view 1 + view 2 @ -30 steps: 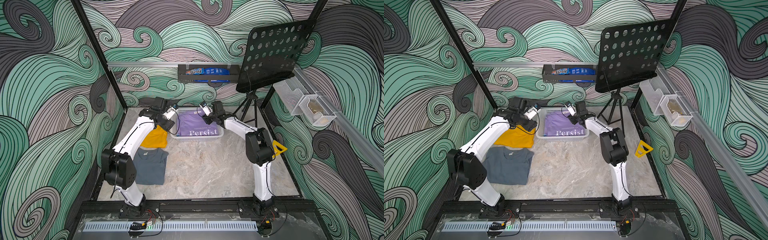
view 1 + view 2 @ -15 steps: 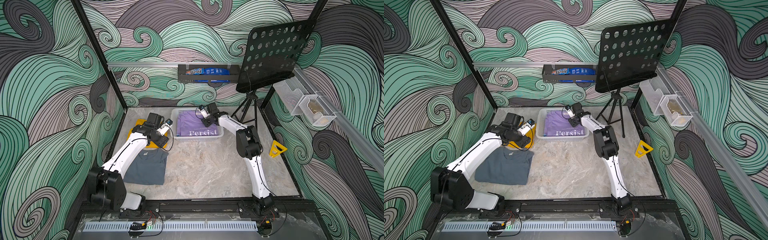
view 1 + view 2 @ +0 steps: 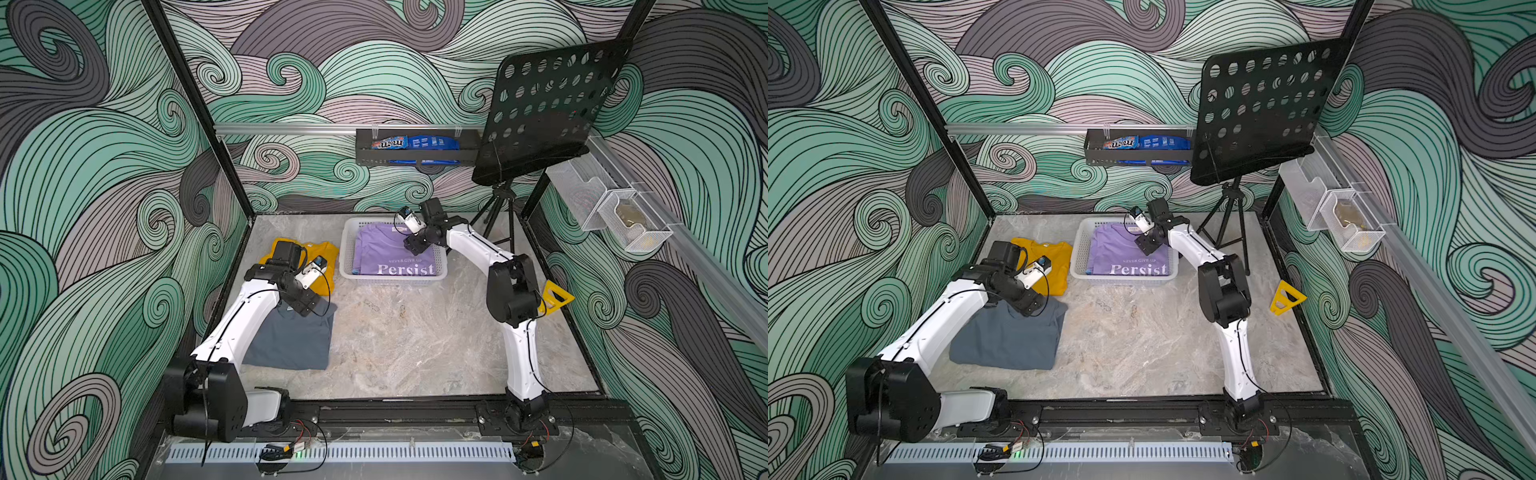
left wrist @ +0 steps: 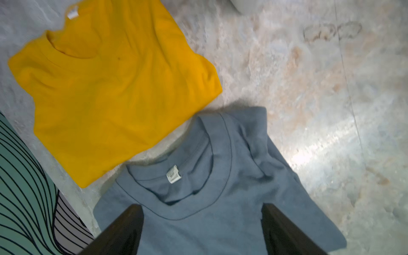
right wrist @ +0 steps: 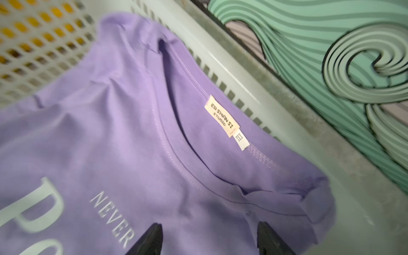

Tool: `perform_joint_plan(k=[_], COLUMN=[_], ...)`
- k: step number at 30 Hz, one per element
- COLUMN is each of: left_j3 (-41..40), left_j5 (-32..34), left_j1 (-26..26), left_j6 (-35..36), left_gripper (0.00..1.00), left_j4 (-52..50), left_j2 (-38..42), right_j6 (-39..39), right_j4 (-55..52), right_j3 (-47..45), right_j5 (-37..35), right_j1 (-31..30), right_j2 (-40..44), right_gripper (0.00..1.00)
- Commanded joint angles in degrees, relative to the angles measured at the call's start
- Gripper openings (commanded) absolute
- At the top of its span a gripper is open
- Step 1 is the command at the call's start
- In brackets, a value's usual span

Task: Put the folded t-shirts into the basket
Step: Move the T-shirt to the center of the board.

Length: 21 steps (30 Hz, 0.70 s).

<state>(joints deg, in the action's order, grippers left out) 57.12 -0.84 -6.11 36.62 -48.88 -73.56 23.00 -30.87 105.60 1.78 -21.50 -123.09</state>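
The lavender "Persist" t-shirt (image 3: pixel 395 253) lies folded in the white lattice basket (image 3: pixel 347 249) at the back middle in both top views. A sliver of light blue cloth (image 3: pixel 355 272) shows under it. My right gripper (image 3: pixel 413 247) hovers open over that shirt's collar (image 5: pixel 132 143), holding nothing (image 5: pixel 209 225). The mustard yellow t-shirt (image 3: pixel 328 253) and the slate grey t-shirt (image 3: pixel 291 340) lie on the table left of the basket. My left gripper (image 3: pixel 309 307) is open just above the grey shirt's collar (image 4: pixel 209 198), its fingers (image 4: pixel 130 220) either side of bare cloth.
A black music stand on a tripod (image 3: pixel 498 216) stands behind the right arm. A yellow triangle (image 3: pixel 555 297) lies by the right wall. A black rack with snack bags (image 3: pixel 415 149) hangs on the back wall, and white mesh bins (image 3: pixel 611 208) on the right wall.
My left arm has pulled back from the basket, past the yellow shirt, to the grey shirt's collar, its jaws wider. My right gripper stayed over the lavender shirt and opened.
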Motion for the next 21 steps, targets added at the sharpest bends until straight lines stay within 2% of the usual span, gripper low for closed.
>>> perform_joint_plan(k=[1,4,9,15,21], left_j3=[-3.5,-7.3,-9.6,-7.8,-5.6], left_j5=[-1.7,-2.5,-3.4,-5.6,-6.8], left_j1=[0.2,-0.2,-2.3,-9.0,-21.3], left_j6=[9.8,17.5,20.3,16.0,7.9], left_gripper=[0.87,0.87,0.85,0.79,0.70], left_j4=[-5.1,-6.3,-3.8,-3.3,-2.7], left_j2=[1.9,1.2,-3.9,-12.7,-17.8], right_j6=[3.4,5.2,7.6,8.8,8.7], right_j4=[2.3,3.9,4.4,3.2,3.3], right_j3=[-6.2,-14.0,-24.0,-33.8,-42.0], right_j5=[4.7,6.8,11.4,17.6,21.0], right_j1=[-0.5,-1.4,-1.9,0.9,10.2], right_j2=[8.7,14.9,23.9,32.8,39.1], right_gripper=[0.81,0.85,0.90,0.90,0.90])
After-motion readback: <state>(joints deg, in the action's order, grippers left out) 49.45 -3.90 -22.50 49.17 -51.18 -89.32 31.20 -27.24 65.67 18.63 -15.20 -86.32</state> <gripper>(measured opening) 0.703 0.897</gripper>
